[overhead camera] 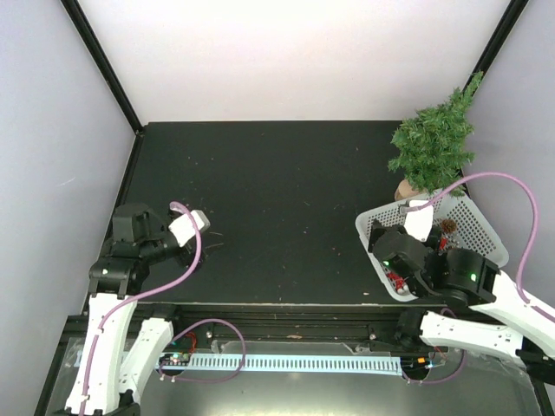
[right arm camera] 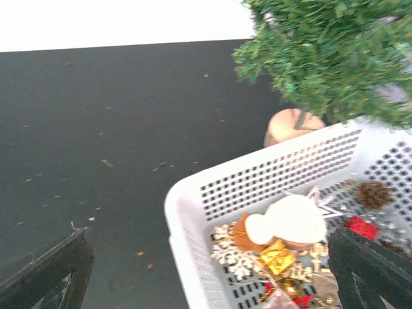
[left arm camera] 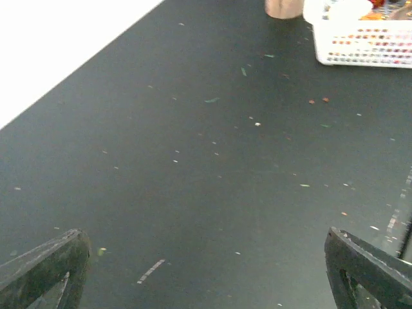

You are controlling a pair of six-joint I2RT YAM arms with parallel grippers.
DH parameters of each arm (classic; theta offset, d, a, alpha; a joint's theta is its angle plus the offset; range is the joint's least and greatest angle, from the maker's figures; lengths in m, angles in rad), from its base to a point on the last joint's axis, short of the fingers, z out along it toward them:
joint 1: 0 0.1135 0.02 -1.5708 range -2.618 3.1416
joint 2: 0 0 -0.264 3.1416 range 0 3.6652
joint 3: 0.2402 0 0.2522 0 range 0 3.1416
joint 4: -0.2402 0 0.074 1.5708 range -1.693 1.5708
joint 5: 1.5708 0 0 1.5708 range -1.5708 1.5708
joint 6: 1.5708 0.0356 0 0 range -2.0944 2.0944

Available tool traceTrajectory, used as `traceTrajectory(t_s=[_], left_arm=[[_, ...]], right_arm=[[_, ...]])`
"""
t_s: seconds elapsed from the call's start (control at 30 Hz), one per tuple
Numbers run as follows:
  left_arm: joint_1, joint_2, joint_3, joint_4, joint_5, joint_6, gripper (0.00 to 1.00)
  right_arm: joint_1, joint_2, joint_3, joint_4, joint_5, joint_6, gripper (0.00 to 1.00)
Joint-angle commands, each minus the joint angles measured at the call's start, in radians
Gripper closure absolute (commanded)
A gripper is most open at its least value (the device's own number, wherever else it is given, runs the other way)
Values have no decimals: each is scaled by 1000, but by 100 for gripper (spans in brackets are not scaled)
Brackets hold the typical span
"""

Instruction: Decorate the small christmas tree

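Observation:
The small christmas tree (overhead camera: 435, 140) stands at the far right of the black table on a light wooden base (right arm camera: 291, 126); its green branches (right arm camera: 335, 58) fill the top right of the right wrist view. A white perforated basket (overhead camera: 479, 227) sits in front of it and holds ornaments: a white snowman shape (right arm camera: 293, 222), a gold gift box (right arm camera: 278, 256), a white snowflake (right arm camera: 233, 255), a pine cone (right arm camera: 373, 193). My right gripper (right arm camera: 209, 273) is open and empty above the basket's back left corner. My left gripper (left arm camera: 206, 270) is open and empty, well above bare table at the left.
The basket (left arm camera: 367, 38) and the tree's wooden base (left arm camera: 284, 8) show far off in the left wrist view. Small green needles and crumbs (left arm camera: 211, 100) lie scattered on the black table. White walls enclose the table at the back and sides.

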Motion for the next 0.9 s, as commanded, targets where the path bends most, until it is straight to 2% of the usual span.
traceTrajectory(t_s=[0.0,0.07,0.2,0.33,0.53,0.87], left_arm=[[-6,31,54,-131,115,56,1],[-6,37,56,-134,125,55,1],[-5,43,43,-126,115,59,1],[-6,32,25,-109,90,57,1],[-6,24,2,-101,74,72,1],[-6,18,-63,-76,25,95,1]], right_arm=[[-49,64,39,-133,122,99,0],[-138,75,6,-30,53,8,0],[-419,69,-110,220,-236,-204,0],[-592,104,-193,384,-491,-281,0],[-613,241,-257,534,-692,-266,0],[-611,365,-387,707,-833,-244,3]])
